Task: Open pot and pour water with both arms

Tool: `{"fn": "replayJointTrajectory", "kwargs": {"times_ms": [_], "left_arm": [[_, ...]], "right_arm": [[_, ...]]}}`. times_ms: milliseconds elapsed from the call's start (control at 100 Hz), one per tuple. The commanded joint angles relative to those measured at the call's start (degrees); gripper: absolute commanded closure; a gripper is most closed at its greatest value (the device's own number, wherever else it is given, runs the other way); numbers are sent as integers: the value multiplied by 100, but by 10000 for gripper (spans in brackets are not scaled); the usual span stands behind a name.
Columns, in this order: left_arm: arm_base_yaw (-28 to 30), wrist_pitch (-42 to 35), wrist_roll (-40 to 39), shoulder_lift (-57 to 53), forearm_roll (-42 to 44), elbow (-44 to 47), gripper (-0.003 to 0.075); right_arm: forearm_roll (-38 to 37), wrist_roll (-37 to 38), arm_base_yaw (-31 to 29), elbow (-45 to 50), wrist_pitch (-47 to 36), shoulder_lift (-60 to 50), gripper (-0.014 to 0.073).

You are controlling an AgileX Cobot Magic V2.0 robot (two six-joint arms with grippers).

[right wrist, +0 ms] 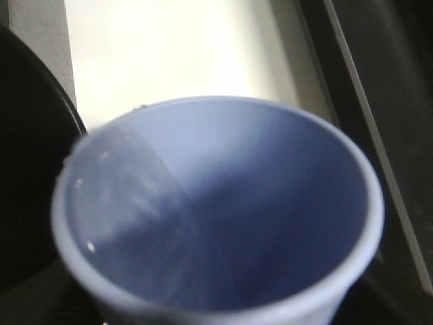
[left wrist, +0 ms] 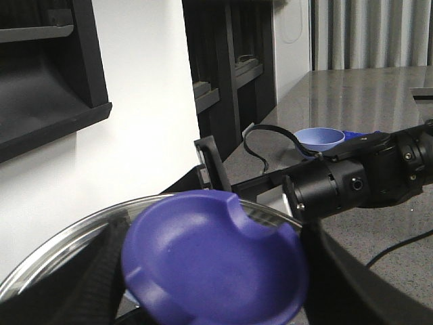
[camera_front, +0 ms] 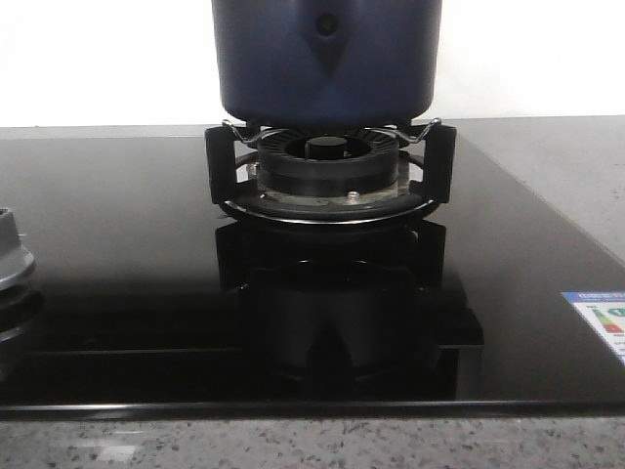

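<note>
White wall (camera_front: 547, 49), grey stone counter (camera_front: 576, 166), dark shelving (left wrist: 40, 81).

Low, near front view facing burner (camera_front: 327, 171)

Setting was a kitchen, possibly a mock-up. A glossy black glass gas hob (camera_front: 117, 293) was set into a grey speckled stone countertop (camera_front: 547, 156), with a black burner ring (camera_front: 327, 166) under a dark navy-blue round pot (camera_front: 327, 59). An energy-rating sticker (camera_front: 601, 318) sat on the hob. Dark open shelving (left wrist: 47, 74) and pale vertical curtains (left wrist: 372, 34) stood behind.
</note>
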Motion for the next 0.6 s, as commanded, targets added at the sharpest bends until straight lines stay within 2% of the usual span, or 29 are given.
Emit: {"fn": "replayJointTrajectory", "kwargs": {"times_ms": [0, 190, 590], "left_arm": [[11, -52, -40, -145, -615, -170, 472], [11, -52, -40, -145, -615, -170, 472], [11, -52, -40, -145, -615, -170, 472]], "right_arm": [[-188, -21, -8, -332, -23, -162, 376], [-912, -21, -8, -408, 180, -84, 376], [-1082, -21, -8, -419, 423, 5, 376]]}}
